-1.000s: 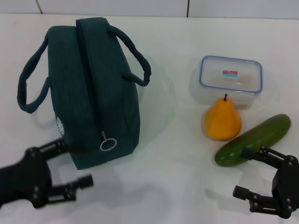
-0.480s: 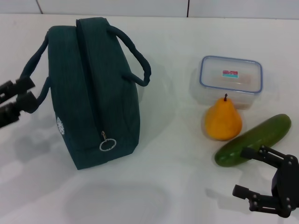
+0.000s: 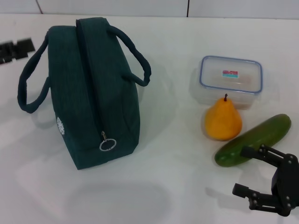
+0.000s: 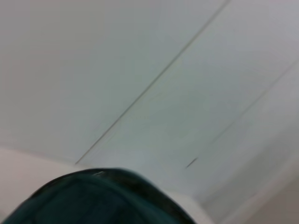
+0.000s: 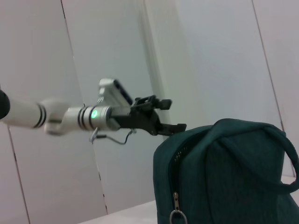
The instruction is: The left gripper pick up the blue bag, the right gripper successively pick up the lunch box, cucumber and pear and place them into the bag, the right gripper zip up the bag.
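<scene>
The dark teal-blue bag [image 3: 88, 93] stands unzipped on the white table, its zip pull ring [image 3: 107, 143] at the near end. It also shows in the left wrist view [image 4: 93, 196] and the right wrist view [image 5: 224, 172]. My left gripper [image 3: 15, 49] is a blur at the far left, beside the bag's left handle and apart from it; in the right wrist view [image 5: 163, 114] it hangs open just above the bag's top. The clear lunch box [image 3: 231, 79], orange pear [image 3: 223, 120] and cucumber [image 3: 254, 139] lie at the right. My right gripper [image 3: 240, 170] is open and empty, just in front of the cucumber.
The white table [image 3: 173, 177] runs to a tiled wall [image 3: 140, 7] at the back. The pear stands between the lunch box and the cucumber, close to both.
My left gripper has swung from the table's front left up and back to the far left, beside the bag's handle. The right gripper and all objects have not moved.
</scene>
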`<action>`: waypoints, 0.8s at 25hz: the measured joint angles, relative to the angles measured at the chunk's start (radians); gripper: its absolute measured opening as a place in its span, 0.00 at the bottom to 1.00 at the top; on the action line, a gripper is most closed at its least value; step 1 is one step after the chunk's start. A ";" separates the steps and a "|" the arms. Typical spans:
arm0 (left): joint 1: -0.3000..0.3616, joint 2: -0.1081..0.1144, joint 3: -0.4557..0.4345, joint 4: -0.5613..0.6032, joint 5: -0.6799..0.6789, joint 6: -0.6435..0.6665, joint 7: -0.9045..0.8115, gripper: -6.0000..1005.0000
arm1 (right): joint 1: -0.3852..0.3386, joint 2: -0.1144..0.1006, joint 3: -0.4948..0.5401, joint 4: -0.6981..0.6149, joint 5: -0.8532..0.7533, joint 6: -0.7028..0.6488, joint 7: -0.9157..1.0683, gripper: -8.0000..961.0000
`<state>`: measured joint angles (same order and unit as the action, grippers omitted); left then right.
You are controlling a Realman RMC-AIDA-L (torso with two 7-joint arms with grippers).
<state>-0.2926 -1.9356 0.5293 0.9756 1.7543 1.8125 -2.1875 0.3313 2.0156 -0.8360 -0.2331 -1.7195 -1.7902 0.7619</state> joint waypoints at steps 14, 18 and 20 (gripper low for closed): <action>-0.231 0.041 0.212 0.361 0.406 0.029 -0.540 0.86 | 0.005 0.001 0.000 0.000 0.000 0.003 0.001 0.89; -0.255 0.039 0.226 0.356 0.453 0.031 -0.549 0.86 | 0.008 0.001 -0.001 0.000 0.000 0.003 0.002 0.89; -0.259 0.033 0.235 0.354 0.456 0.032 -0.550 0.86 | 0.008 0.002 -0.001 0.000 0.000 0.003 0.002 0.89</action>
<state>-0.5517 -1.9022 0.7641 1.3297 2.2108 1.8440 -2.7373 0.3390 2.0171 -0.8370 -0.2332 -1.7196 -1.7870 0.7639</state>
